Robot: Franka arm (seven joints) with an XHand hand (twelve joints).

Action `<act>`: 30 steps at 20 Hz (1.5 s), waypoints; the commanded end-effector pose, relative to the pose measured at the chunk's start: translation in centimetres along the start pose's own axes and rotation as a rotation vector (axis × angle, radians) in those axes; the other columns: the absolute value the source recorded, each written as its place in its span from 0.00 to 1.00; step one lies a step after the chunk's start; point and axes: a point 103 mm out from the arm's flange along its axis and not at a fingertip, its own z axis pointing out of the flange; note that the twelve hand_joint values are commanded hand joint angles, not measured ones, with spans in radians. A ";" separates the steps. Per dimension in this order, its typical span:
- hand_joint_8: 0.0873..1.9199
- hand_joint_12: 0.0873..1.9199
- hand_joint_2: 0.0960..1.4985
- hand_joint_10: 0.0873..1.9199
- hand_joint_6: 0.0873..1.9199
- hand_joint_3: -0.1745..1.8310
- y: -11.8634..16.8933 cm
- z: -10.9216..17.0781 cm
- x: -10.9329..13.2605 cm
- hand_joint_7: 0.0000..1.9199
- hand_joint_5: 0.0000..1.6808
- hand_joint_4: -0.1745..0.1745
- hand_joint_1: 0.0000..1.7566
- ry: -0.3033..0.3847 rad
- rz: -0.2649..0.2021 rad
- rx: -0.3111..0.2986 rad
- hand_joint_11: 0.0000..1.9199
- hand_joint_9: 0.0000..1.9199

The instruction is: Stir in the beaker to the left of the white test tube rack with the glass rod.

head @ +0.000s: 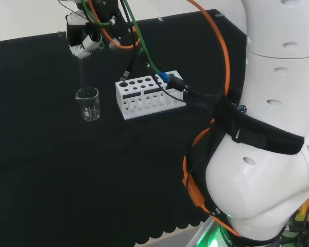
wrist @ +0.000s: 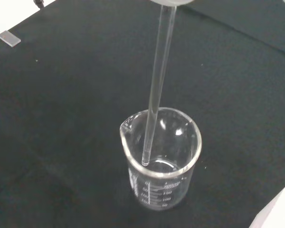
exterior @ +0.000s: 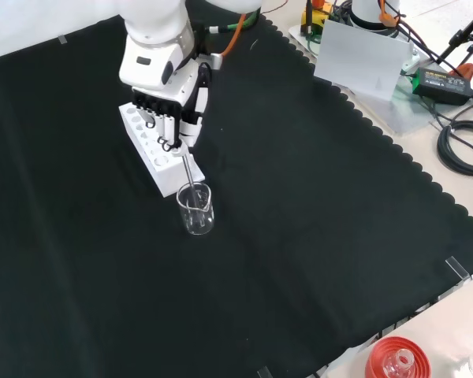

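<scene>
I see one beaker [head: 87,104] on the black tabletop [head: 51,175], left of centre in the head view, with one white test tube rack [head: 147,96] just to its right. At upper left, my hand [head: 83,40] has its fingers curled round one glass rod [head: 81,74], which reaches down into the beaker; in the wrist view its tip sits inside, well above the bottom. In the front view's lower right corner stands a red ribbed stand [exterior: 396,361] holding clear glassware.
</scene>
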 end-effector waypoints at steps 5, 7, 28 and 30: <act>0.39 0.37 0.70 0.20 0.27 0.00 -0.4 0.6 -3.6 0.83 0.75 0.00 0.70 0.014 0.025 0.011 0.86 0.97; 0.39 0.37 0.70 0.20 0.27 0.00 -1.0 0.6 -3.9 0.83 0.75 0.00 0.70 0.014 0.035 0.005 0.86 0.97; 0.39 0.37 0.70 0.20 0.27 0.00 -1.1 0.0 1.7 0.83 0.75 0.00 0.70 0.005 0.004 0.002 0.86 0.97; 0.39 0.37 0.70 0.20 0.27 0.00 -0.6 -0.3 1.6 0.83 0.75 0.00 0.70 0.005 -0.003 0.003 0.86 0.97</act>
